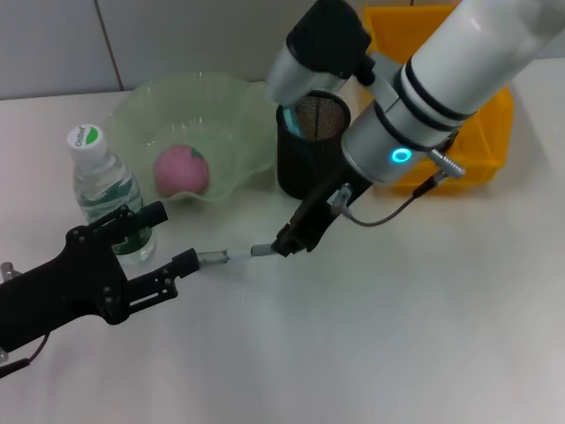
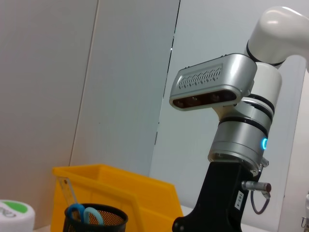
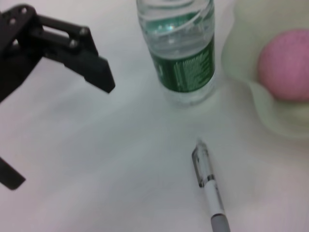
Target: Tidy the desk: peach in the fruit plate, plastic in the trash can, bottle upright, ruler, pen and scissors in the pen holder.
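On the left the left tool [image 1: 172, 238] gapes empty beside the upright bottle [image 1: 108, 190]. The pen [image 1: 231, 255] is above the counter [image 1: 371, 336]; the right tool [image 1: 287, 243] grips its right end. Peach [image 1: 182, 170] sits in the plate [image 1: 231, 110]; pen holder [image 1: 311, 141] behind.

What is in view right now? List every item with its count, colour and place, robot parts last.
peach: one, pink, in the fruit plate.
fruit plate: one, pale green, wavy rim, far left of centre.
bottle: one, clear with green label, upright, left of the plate.
pen: one, clear and grey, held above the table by the right gripper.
pen holder: one, black mesh, right of the plate.
scissors: one, blue handles, in the pen holder.
ruler: one, clear, in the pen holder.
bin: one, yellow, far right.
table: one, white.
left gripper: black, open, near left.
right gripper: black, at the pen's end.
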